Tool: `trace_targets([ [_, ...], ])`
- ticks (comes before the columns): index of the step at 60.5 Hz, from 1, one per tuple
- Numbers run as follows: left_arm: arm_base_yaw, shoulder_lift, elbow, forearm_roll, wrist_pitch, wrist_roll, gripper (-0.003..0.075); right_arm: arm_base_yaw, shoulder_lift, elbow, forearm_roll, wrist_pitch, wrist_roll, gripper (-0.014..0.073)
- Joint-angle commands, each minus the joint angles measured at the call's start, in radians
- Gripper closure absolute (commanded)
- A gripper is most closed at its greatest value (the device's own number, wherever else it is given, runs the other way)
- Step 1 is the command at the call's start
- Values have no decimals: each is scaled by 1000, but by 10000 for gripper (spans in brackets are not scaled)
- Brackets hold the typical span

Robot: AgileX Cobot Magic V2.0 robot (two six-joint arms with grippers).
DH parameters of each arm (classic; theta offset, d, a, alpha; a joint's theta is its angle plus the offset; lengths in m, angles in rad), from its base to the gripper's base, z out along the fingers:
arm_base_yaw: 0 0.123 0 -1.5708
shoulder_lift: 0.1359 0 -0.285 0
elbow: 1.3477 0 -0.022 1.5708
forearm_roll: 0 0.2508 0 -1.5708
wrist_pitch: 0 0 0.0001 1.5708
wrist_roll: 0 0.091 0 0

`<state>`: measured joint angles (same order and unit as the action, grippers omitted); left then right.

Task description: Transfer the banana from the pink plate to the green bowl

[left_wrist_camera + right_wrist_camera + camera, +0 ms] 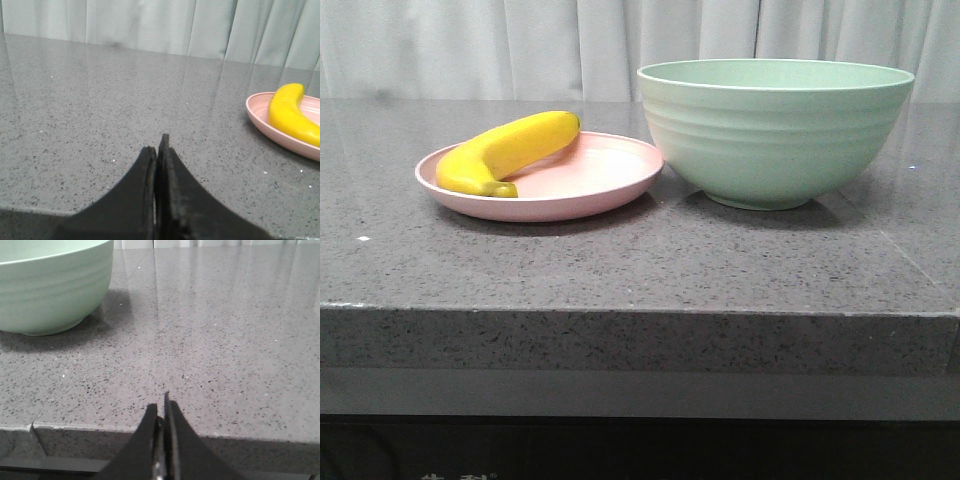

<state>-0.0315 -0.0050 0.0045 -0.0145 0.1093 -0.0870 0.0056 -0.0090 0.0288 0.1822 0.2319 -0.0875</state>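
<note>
A bright yellow banana (510, 150) lies on the pale-pink plate (590, 185) at the table's left. The big mint-green ridged bowl (775, 130) stands right beside the plate, on its right. Neither gripper shows in the front view. My left gripper (158, 142) is shut and empty, low near the table's front edge, well apart from the plate (265, 125) and banana (290, 112). My right gripper (161, 402) is shut and empty over the front edge, apart from the bowl (50, 290).
The grey speckled stone table (640, 270) has its front edge (640, 315) close to both grippers. A pale curtain (520, 40) hangs behind the table.
</note>
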Motion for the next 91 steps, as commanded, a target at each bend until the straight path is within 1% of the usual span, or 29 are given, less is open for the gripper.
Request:
trace_targets([
  [1, 1, -23, 3, -9, -115, 0, 738, -4, -24, -5, 1, -105, -5, 651],
  [8, 1, -23, 1, -9, -169, 0, 738, -4, -24, -5, 1, -151, -5, 651],
  [13, 1, -23, -17, -9, -186, 0, 738, -4, -24, -5, 1, -157, -5, 651],
  [19, 1, -11, -64, -9, -176, 0, 738, -4, -24, -6, 1, -205, -5, 651],
  [24, 1, 26, -132, -9, -109, 0, 738, -4, -24, -26, 10, -247, -5, 652],
  [29, 1, 109, -227, -9, -6, 0, 738, -4, -13, -106, 10, -197, -5, 652],
  [33, 1, 187, -297, -7, 40, 0, 738, -4, 21, -195, 10, -139, -5, 652],
  [42, 1, 366, -400, -7, 34, 0, 738, -4, 173, -413, 10, 17, -5, 652],
  [48, 1, 457, -439, -7, 24, 0, 738, -4, 289, -519, 10, 63, -5, 652],
  [53, 1, 490, -447, -7, 12, 0, 738, -4, 353, -566, 9, 100, -5, 652],
  [58, 1, 493, -447, -7, -1, 0, 730, -4, 379, -573, 9, 111, -5, 650],
  [61, 1, 493, -447, -7, -11, 0, 688, -4, 383, -573, 9, 115, -5, 636],
  [64, 1, 493, -447, -7, -16, 0, 612, -4, 383, -573, 6, 115, -6, 592],
  [68, 1, 493, -447, -7, -24, 0, 450, -4, 383, -573, -10, 115, -6, 482],
  [69, 1, 493, -447, -7, -26, 0, 414, -4, 383, -573, -19, 114, -6, 433],
  [70, 1, 493, -447, -7, -28, 0, 360, -4, 383, -573, -23, 114, -6, 398],
  [73, 1, 493, -447, -9, -31, 0, 258, -4, 383, -573, -32, 114, -6, 248],
  [74, 1, 493, -447, -14, -33, 0, 227, -4, 383, -573, -33, 114, -6, 211],
  [75, 1, 493, -447, -22, -33, -2, 211, -4, 383, -573, -34, 114, -6, 161],
  [77, 1, 493, -447, -46, -34, -2, 186, -4, 383, -573, -34, 114, -6, 91],
  [81, 1, 493, -447, -71, -21, -2, 183, -4, 383, -573, -33, 115, -6, 1],
  [84, -1, 500, -455, -68, -5, -2, 184, -4, 383, -573, -33, 115, -6, -21],
  [87, -18, 519, -481, -67, 38, 19, 184, -4, 383, -573, -33, 114, -6, -19],
  [91, -62, 576, -550, -67, 125, 55, 184, -4, 383, -573, -33, 114, -6, -19],
])
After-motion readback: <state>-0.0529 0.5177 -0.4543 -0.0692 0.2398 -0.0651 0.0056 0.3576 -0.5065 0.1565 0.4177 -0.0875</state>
